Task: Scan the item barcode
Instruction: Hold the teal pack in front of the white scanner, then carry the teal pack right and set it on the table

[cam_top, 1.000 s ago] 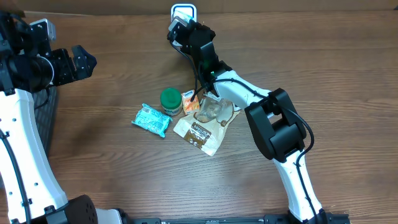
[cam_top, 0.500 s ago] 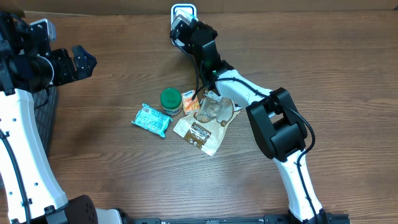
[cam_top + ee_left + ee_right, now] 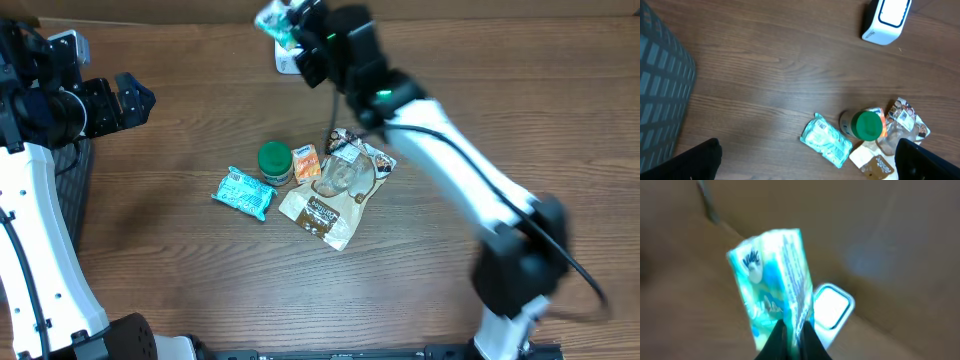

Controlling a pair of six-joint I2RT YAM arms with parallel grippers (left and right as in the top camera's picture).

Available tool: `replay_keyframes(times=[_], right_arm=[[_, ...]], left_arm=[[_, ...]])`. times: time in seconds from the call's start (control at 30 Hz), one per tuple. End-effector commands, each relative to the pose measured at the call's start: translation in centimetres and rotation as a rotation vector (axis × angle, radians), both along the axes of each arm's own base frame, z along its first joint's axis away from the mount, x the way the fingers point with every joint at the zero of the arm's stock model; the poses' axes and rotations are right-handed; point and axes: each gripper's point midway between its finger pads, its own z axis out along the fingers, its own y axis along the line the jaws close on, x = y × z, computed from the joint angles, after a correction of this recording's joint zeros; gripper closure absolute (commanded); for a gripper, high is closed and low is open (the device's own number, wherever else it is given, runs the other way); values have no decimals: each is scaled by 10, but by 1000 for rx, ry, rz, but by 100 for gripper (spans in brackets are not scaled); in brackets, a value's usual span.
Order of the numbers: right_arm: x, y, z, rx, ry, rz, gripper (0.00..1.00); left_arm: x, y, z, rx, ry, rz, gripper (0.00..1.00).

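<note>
Right hand (image 3: 792, 341) clamped, teal packet (image 3: 772, 275) (blurred) held

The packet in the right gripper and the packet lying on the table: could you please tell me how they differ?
The held packet hangs in the air, pinched by the shut right gripper; the other packet rests loose on the table beside the green-lidded jar. The held packet stands on end near the white scanner; the other packet lies flat. Both are teal printed wrappers.
</note>
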Motion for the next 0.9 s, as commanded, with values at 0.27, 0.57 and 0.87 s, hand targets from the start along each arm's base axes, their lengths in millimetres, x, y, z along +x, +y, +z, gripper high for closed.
replay_keyframes(times=[0.27,0.57,0.87], right_arm=[[-106,-210,-18,286,765,-586,96],[-141,-302,-161,293,1089,-905,96],[-172,-335,-239,286,1131,-1076,96]], left_arm=[[0,0,1,8,-5,-14,0],[0,0,1,8,-4,-14,0],[0,0,1,8,-4,-14,0]])
